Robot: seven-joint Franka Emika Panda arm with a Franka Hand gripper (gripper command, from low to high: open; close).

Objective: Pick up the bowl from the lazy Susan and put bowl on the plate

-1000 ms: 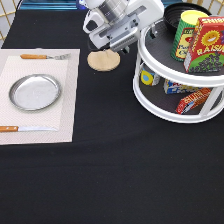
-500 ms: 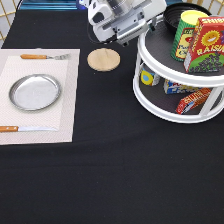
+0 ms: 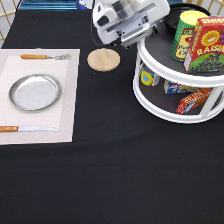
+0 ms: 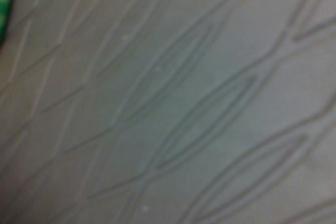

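Note:
The lazy Susan stands at the exterior view's right, white with dark trays on two tiers. Part of the black bowl shows on its top tier at the back, behind a green can. My gripper hangs at the exterior view's top, over the top tier's left edge and just beside the bowl. The white hand hides how it meets the bowl. The silver plate lies empty on a pale placemat at the exterior view's left. The wrist view holds only a grey surface with long leaf-shaped lines.
A green can and a red box stand on the top tier; several packets fill the lower tier. A tan coaster lies between hand and placemat. A fork and knife flank the plate.
My hand has shifted up and to the exterior view's right, towards the lazy Susan's top tier. Nothing else has moved.

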